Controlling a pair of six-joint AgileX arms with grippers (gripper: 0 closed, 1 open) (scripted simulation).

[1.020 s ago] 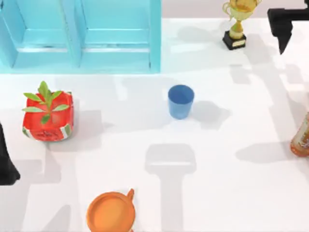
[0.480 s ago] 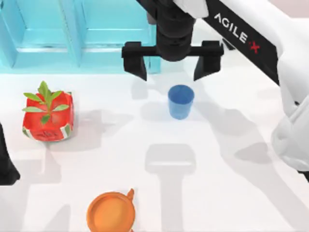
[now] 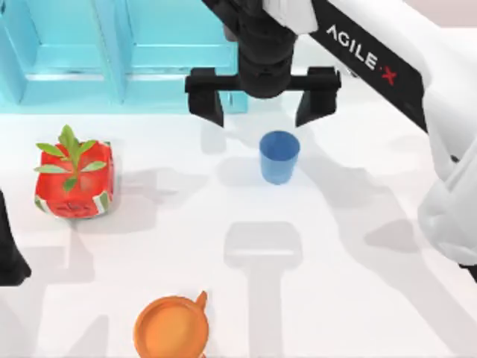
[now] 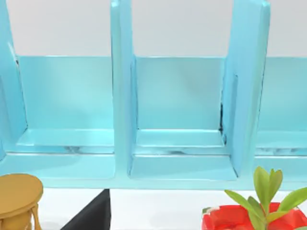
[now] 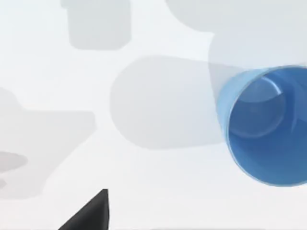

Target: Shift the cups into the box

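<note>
Right gripper, jaws wide apart

A plain white counter carries everything here. Near its middle stands a plain blue tapered tumbler, upright, mouth open. Along the far edge at the left sits a light blue open box with upright dividers — its compartments face the middle of the counter. On the left side rests a red watermelon-patterned planter with a green leafy sprig, well apart from the tumbler. At the near edge stands an orange round cup with a small handle.
</note>
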